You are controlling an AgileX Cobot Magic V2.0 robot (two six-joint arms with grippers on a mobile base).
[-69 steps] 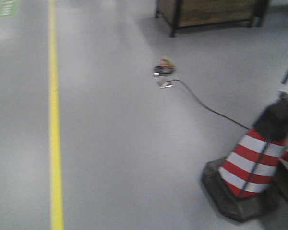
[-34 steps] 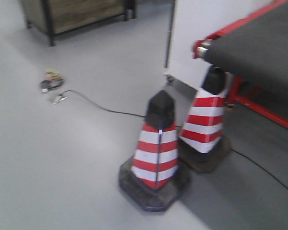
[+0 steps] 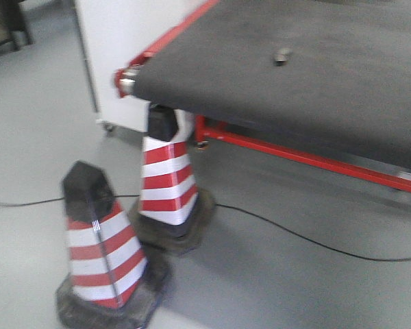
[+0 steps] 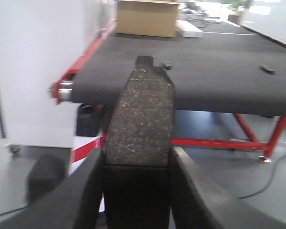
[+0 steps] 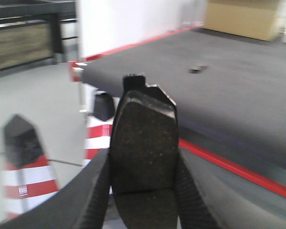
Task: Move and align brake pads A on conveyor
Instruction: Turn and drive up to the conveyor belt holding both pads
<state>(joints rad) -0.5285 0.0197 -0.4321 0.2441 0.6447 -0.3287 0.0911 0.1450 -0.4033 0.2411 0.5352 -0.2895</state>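
Speckled grey gripper fingers filled both wrist views, because each arm had its gripper closed and empty. The left gripper (image 4: 136, 191) had its jaws closed tight on nothing, groove running across near the bottom and a small black tab sticking up at the top. Same story on the right gripper (image 5: 143, 191): jaws closed and empty.

Past those, on the grey floor (image 3: 294, 274), stood two red-and-white striped cones, the nearer cone (image 3: 103, 253) just beside the second cone (image 3: 168, 185), which sat right under the corner of the conveyor (image 3: 294, 75). A thin black cable (image 3: 294, 240) snaked across the floor behind them.

Further back the belt was dark and felt-like, with a red frame (image 3: 308, 159) along the edge and a roller end at the corner. One small dark pad lying on the belt (image 3: 282, 55) was well away from the edge, and the left wrist view showed another bit (image 4: 267, 70) off towards the far right side, too blurry to tell exactly. A cardboard box (image 4: 146, 18) sat at the far end, and a white panel (image 3: 123, 41) stood beside the belt.
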